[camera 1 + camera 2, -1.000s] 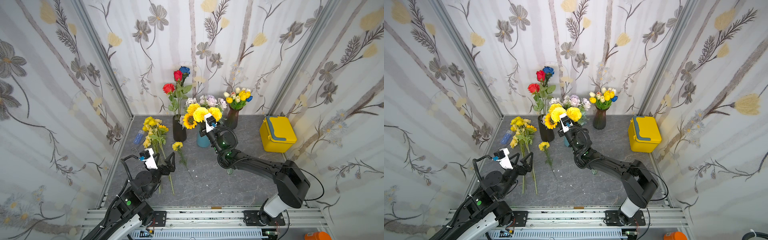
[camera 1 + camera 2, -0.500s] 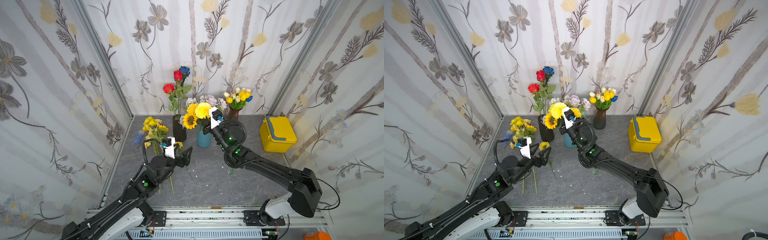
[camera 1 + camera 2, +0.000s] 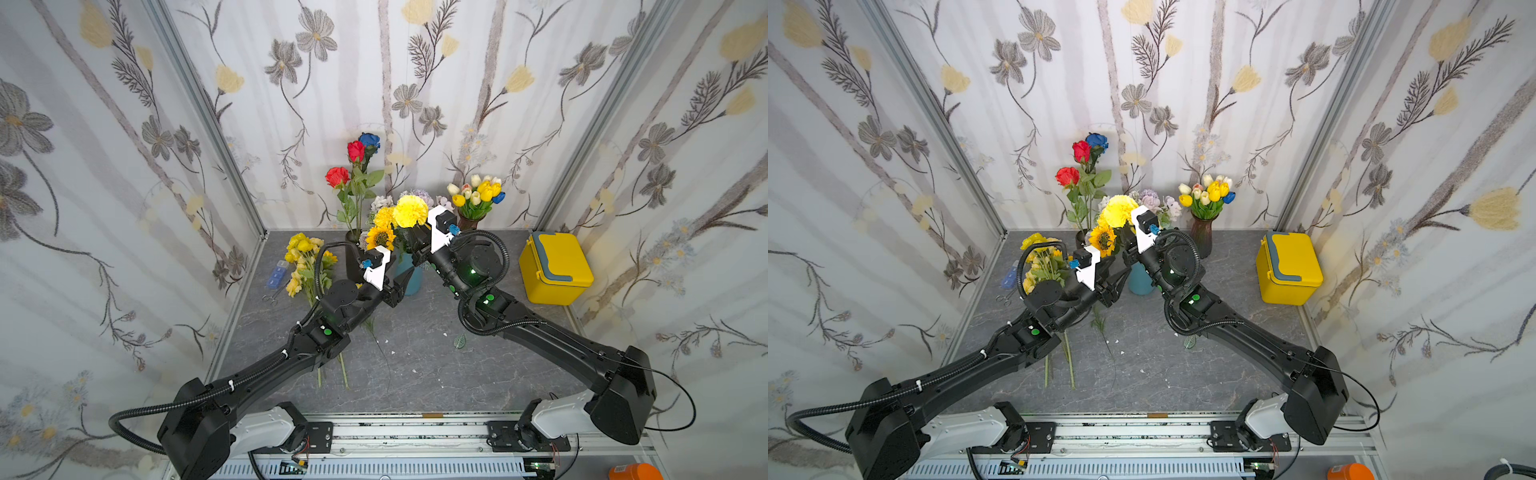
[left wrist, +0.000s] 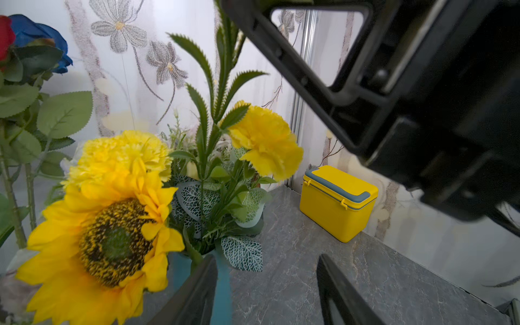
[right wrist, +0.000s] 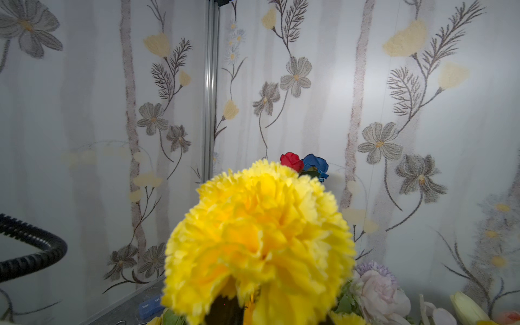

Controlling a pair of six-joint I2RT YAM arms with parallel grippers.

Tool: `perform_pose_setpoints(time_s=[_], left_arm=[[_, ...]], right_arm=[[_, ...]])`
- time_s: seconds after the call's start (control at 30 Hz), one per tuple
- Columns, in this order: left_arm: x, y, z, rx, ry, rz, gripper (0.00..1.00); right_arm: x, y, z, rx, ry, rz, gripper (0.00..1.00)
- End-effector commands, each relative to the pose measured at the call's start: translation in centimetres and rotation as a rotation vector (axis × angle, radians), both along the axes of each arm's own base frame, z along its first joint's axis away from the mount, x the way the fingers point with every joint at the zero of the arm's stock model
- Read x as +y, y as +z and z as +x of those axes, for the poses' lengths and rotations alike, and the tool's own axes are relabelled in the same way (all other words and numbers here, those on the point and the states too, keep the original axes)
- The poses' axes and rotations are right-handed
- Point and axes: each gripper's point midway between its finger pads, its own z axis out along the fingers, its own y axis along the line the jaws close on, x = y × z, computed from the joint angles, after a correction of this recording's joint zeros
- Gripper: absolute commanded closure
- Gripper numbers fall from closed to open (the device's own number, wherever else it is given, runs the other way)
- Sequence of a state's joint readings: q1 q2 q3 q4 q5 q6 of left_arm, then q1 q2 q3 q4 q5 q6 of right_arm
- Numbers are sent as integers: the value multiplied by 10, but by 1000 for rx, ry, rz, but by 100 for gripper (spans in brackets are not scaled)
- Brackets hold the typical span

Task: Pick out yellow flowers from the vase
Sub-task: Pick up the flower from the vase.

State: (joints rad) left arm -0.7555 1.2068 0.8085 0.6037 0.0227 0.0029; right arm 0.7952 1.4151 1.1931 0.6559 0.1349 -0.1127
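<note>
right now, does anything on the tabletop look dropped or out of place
A loose green leaf lies alone on the grey table, beside the right arm, with small white flecks scattered near it: shed debris, probably. The yellow flowers lying flat by the left wall look deliberately placed.

Lab booth: wallpapered panels (image 3: pixel 124 166), aluminium frame (image 3: pixel 210 124)

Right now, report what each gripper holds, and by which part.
Right gripper: the yellow carnation, seemingly by its stem under the bloom; the grip itself is hidden. Left gripper: nothing; its jaws stand open at the blue vase.
</note>
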Motion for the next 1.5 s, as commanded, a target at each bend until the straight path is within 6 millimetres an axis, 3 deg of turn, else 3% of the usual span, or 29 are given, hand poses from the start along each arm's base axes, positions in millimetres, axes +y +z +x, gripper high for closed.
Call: perform_pose_setpoints(time_s=[0.0,0.3,0.63,0.97,1.2,1.33,1.47], left_arm=[[-2,21,8,-104,32,1,44],[-12,17,56,-108,120,31,66],[-13,-3,93,-65,167,29,72],[-14,-6,111,-69,219,28,80],[-14,-6,120,-76,249,32,81],[-14,-6,123,-74,260,38,74],[-16,-4,123,-80,253,39,78]], right_arm=[[-5,9,1,-7,4,33,76],[-6,14,0,-21,24,50,76],[-7,10,4,-15,21,51,76],[-8,10,5,-17,22,59,76],[-8,10,5,-15,29,61,76],[-8,11,6,-17,30,63,76],[-7,12,6,-18,33,62,76]])
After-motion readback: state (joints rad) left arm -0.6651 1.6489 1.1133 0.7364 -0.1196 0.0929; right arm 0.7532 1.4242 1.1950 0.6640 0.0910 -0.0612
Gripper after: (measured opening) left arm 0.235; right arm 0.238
